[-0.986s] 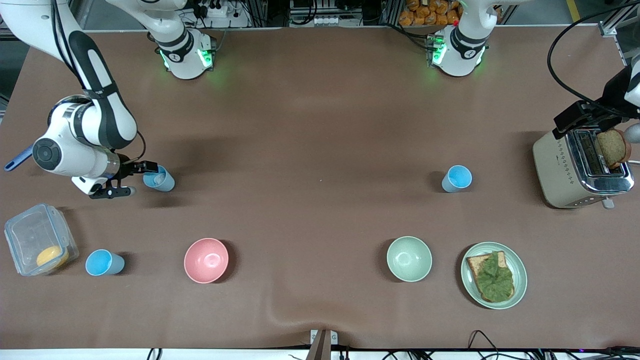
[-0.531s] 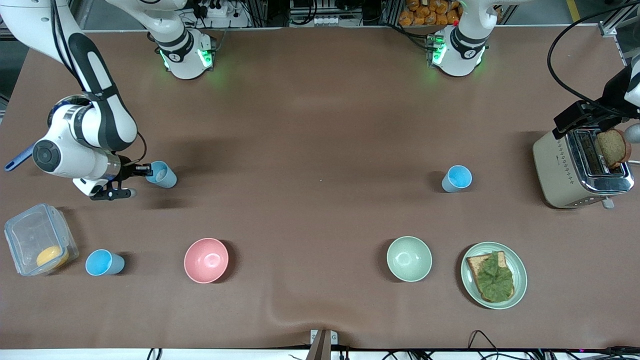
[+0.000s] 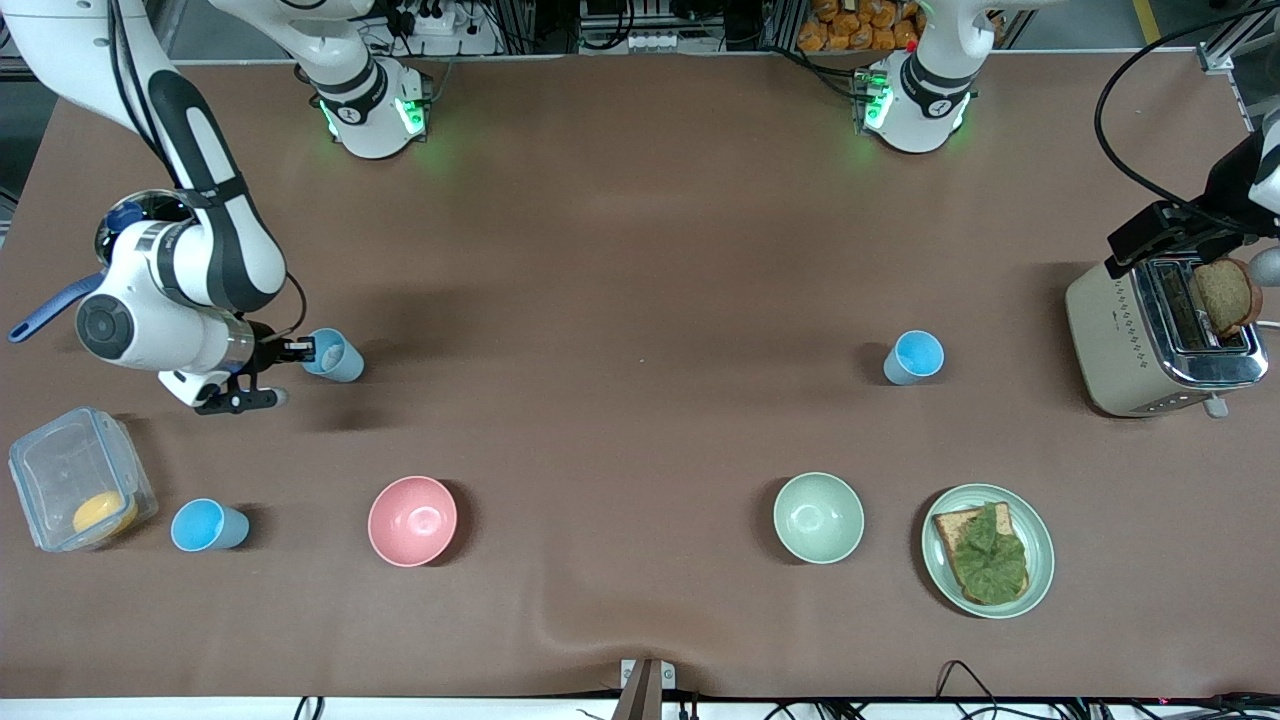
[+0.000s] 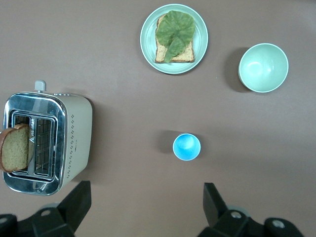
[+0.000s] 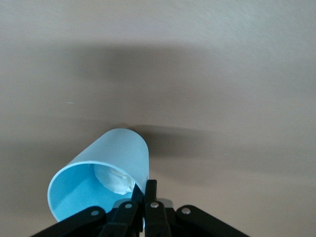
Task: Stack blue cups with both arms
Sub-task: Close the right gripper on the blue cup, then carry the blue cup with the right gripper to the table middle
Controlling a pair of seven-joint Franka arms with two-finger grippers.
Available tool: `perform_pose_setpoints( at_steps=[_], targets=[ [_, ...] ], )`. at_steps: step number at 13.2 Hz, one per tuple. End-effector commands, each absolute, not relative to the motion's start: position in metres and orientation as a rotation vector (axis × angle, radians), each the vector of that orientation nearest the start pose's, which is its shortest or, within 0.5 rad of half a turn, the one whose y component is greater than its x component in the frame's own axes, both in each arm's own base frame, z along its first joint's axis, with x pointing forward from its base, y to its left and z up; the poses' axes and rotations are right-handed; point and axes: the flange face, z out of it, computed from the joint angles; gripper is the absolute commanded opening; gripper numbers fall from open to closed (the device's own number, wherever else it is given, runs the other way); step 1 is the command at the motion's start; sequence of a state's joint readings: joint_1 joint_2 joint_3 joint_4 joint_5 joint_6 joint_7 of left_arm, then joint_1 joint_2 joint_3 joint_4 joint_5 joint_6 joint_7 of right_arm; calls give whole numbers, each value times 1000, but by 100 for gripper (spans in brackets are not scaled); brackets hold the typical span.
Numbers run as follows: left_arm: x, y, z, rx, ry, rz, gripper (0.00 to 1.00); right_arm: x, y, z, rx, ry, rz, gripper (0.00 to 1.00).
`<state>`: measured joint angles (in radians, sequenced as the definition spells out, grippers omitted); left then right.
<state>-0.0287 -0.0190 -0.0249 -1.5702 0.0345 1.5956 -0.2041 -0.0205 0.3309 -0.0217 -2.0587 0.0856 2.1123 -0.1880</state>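
Observation:
My right gripper (image 3: 303, 351) is shut on the rim of a blue cup (image 3: 336, 357) and holds it tilted just above the table, near the right arm's end. In the right wrist view the fingers (image 5: 150, 193) pinch the cup's wall (image 5: 109, 157); the cup is blue inside, with a small white thing in it. A second blue cup (image 3: 208, 526) stands upright beside a clear container. A third blue cup (image 3: 913, 357) stands toward the left arm's end and also shows in the left wrist view (image 4: 186, 147). My left gripper (image 4: 146, 198) (image 3: 1165, 238) is open and empty, high over the table by the toaster.
A toaster (image 3: 1130, 340) with a bread slice stands at the left arm's end. A plate (image 3: 1040, 560) with toast and lettuce, a pale green bowl (image 3: 818, 517), a pink bowl (image 3: 412, 520) and a clear container (image 3: 60, 470) lie nearer the front camera.
My right gripper has carried the blue cup a little toward the left arm's end. The left arm has not moved.

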Motion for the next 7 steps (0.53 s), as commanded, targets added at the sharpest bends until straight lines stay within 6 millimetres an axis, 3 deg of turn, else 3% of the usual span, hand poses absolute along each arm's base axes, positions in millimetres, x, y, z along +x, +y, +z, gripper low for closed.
perform_pose_setpoints(
  at_steps=[1,2,3,7],
  targets=[
    [550,-26,641,-3125,-250,-64,100,590,46,301,-3041,-48,432,0],
    [550,-26,641,-3125,-250,-64,100,597,79,318,-3056,-3,436,0],
    [550,-26,641,-3125,-250,-64,100,597,126,326,-3054,50,430,0],
    [550,-26,641,-3125,-250,-64,100,583,303,314,-3030,291,417,0]
  ],
)
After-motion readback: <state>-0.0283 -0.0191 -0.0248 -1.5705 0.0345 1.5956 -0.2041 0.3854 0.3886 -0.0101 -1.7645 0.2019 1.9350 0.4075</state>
